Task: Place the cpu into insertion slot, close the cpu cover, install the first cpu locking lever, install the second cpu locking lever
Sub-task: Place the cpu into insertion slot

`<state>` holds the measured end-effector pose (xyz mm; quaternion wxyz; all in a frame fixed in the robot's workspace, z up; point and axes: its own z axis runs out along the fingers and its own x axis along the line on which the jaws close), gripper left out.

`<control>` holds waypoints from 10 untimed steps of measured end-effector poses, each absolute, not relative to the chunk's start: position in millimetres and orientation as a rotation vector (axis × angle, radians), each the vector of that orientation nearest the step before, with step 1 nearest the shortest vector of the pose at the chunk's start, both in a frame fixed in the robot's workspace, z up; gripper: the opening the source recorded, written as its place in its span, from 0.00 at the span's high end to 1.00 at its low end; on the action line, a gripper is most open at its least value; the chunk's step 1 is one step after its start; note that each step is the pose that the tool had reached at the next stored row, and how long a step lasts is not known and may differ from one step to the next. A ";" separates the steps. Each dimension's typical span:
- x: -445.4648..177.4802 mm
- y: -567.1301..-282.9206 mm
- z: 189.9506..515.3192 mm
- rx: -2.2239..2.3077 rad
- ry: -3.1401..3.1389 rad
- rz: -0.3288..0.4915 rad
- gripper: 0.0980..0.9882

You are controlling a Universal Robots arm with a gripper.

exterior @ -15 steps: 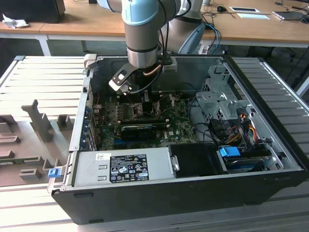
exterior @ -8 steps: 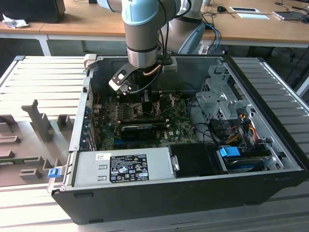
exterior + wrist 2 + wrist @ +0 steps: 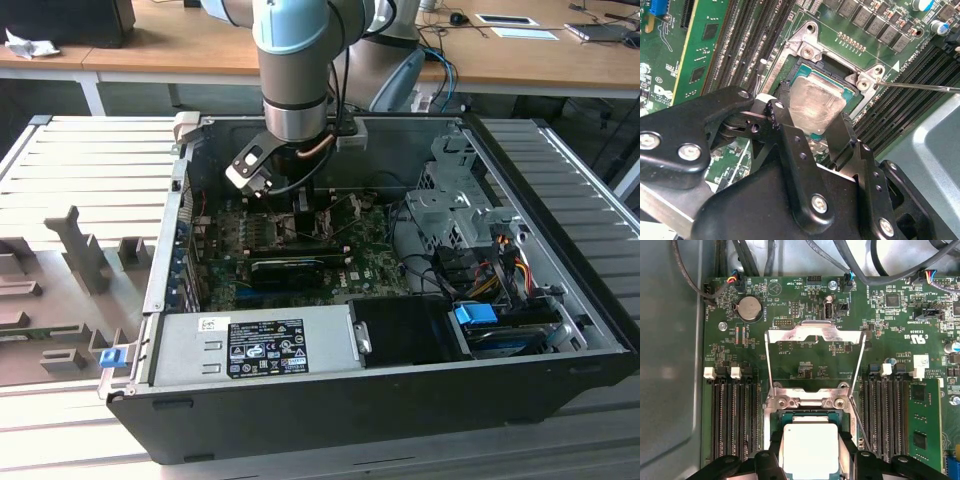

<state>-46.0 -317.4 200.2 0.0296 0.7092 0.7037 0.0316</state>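
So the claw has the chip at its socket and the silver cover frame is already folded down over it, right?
Not quite: the cpu cover stands open, folded back from the insertion slot, in the first wrist view. The gripper does hold the cpu there.

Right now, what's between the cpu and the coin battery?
The open cpu cover, between cpu and coin battery, in the first wrist view.

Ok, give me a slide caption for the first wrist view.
The tool grips the cpu at the insertion slot; the cpu cover stands open.
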 end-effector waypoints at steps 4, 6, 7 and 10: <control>-45.9 -317.3 200.1 2.187 2.170 0.098 0.52; -45.9 -317.2 200.0 2.187 2.170 0.099 0.52; -45.9 -317.2 199.8 2.187 2.170 0.099 0.51; -45.9 -317.3 200.6 2.187 2.170 0.097 0.44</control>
